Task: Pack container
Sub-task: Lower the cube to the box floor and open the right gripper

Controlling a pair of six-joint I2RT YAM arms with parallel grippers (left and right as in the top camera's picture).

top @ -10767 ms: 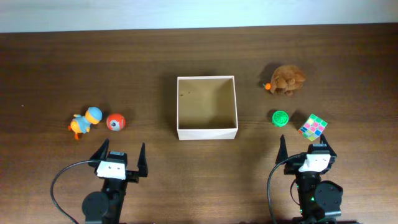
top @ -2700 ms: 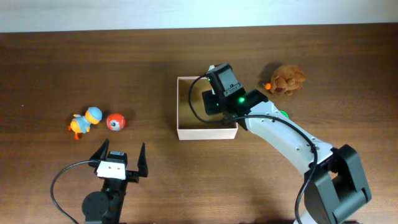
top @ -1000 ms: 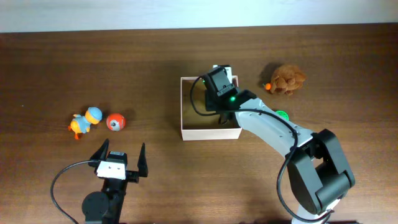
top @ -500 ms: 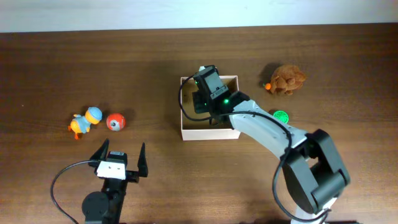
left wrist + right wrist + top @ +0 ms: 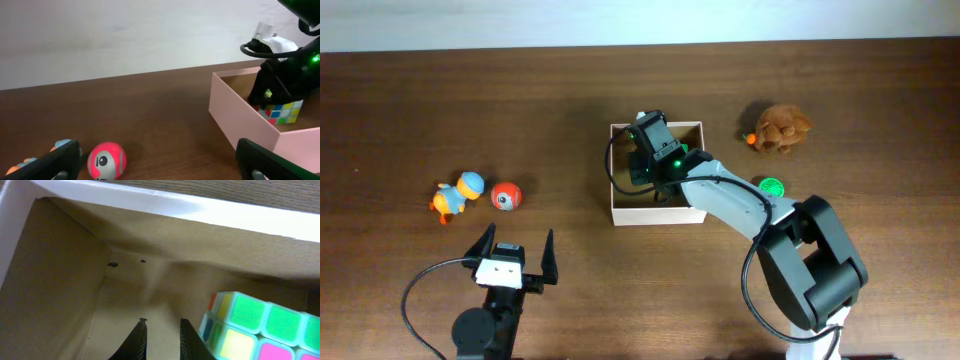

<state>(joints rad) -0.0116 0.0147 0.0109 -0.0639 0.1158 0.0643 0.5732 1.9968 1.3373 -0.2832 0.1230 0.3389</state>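
**Packing the container: working inside with the right gripper**

Showing the container at mid-table, with a colour cube lying on its tan floor. Reaching into it with the right gripper, fingers drawn nearly together, pinching nothing, just beside the cube. Resting the left gripper spread wide near the table's front, well apart. Probably risking a snag on a thin wall when lifting out, dragging or tipping the box, or knocking the cube. Awaiting packing outside: duck toy and red ball at left, brown plush and green ball at right. Crowding the green ball with the right arm's own link.
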